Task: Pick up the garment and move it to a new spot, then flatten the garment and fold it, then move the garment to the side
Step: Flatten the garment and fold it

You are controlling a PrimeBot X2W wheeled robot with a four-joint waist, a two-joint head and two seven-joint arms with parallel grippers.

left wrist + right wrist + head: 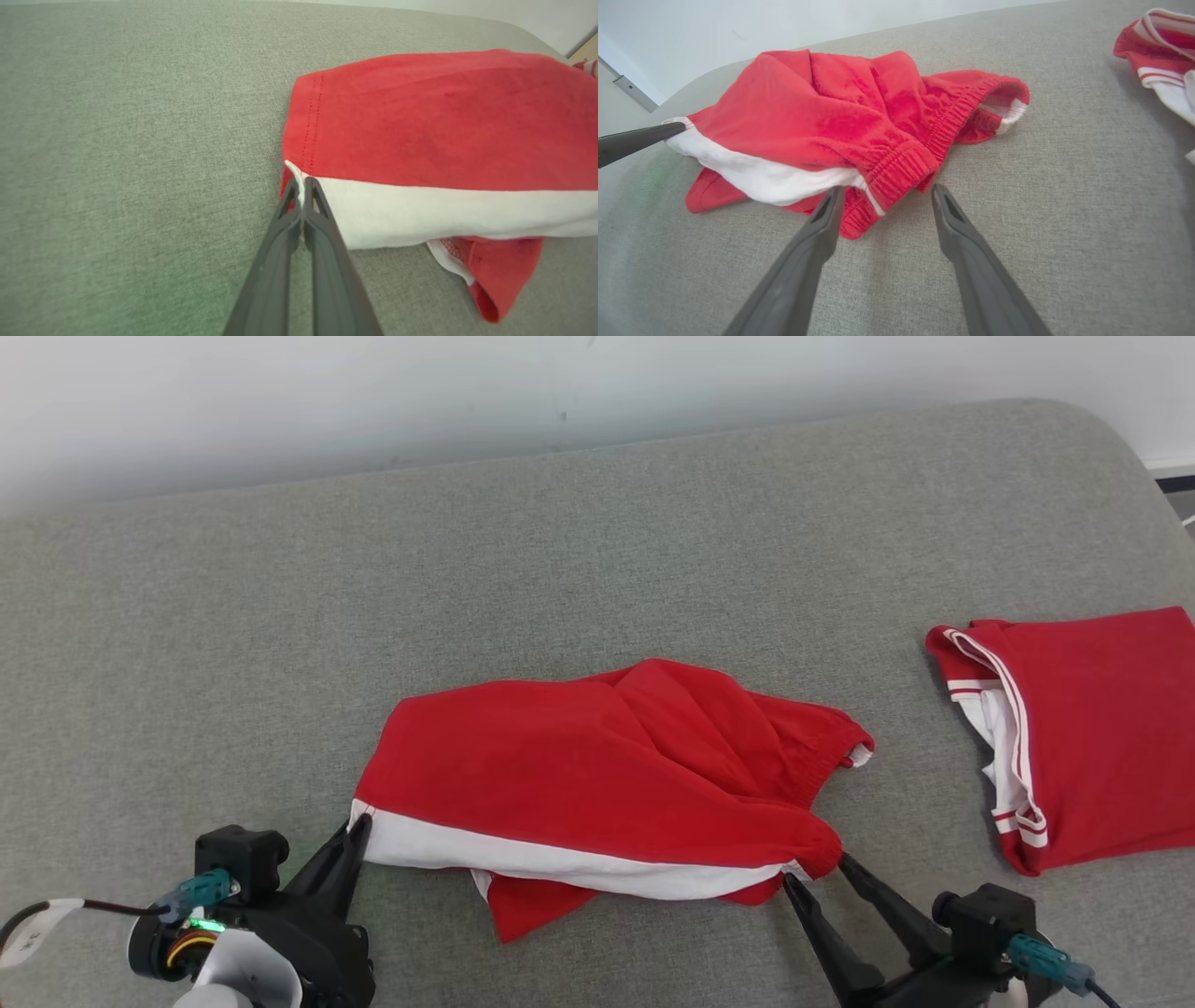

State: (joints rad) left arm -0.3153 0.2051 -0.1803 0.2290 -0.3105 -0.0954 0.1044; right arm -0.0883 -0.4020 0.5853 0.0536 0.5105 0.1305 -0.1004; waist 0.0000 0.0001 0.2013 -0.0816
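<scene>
The red shorts [579, 756], white-banded along one side and elastic-waisted, lie rumpled and partly doubled over on the grey fabric surface [280, 569].

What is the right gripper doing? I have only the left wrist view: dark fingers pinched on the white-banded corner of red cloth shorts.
Observer: The right gripper is open, and the elastic waistband corner of the red and white cloth shorts lies between its fingertips.
Operator: Is that waistband end flat?
Observer: No, it is rumpled, with folds rising across the middle.
Operator: What else lies on the grey fabric surface?
Observer: A second red garment with white stripes, folded, on the robot's right and apart from the shorts.
</scene>
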